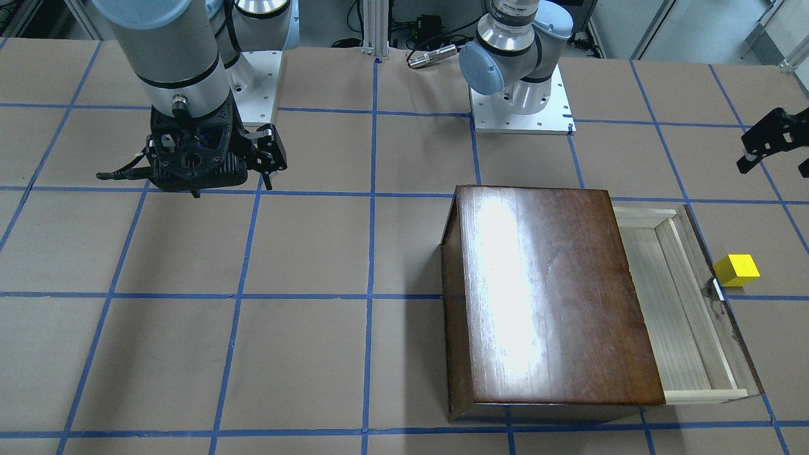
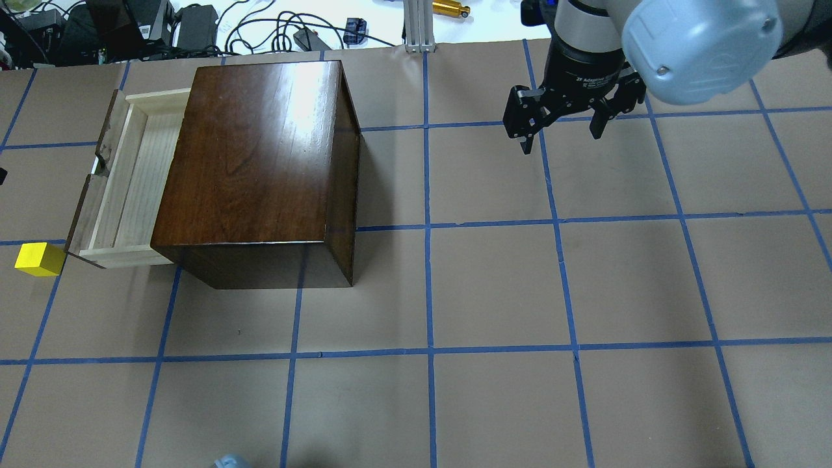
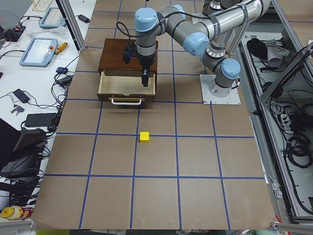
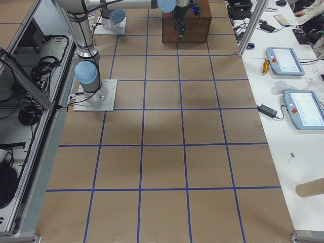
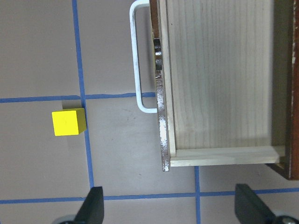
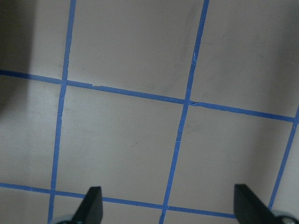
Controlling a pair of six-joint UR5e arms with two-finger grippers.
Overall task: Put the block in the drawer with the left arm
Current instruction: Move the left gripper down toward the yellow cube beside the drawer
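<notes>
The yellow block (image 5: 69,122) lies on the table just outside the drawer's front, left of the white handle (image 5: 136,60) in the left wrist view; it also shows in the overhead view (image 2: 40,259) and the front view (image 1: 737,270). The drawer (image 2: 133,188) stands pulled out of the dark-brown box (image 2: 260,156) and is empty. My left gripper (image 5: 170,207) is open and empty, high above the drawer's front corner and apart from the block; it shows at the front view's edge (image 1: 761,155). My right gripper (image 2: 561,138) is open and empty over bare table, far from the box.
The table is brown paper with a blue tape grid. The arm bases (image 1: 521,107) stand at the robot's side. Cables and power bricks (image 2: 195,26) lie past the far edge. A side bench with tablets (image 3: 39,49) runs beside the table.
</notes>
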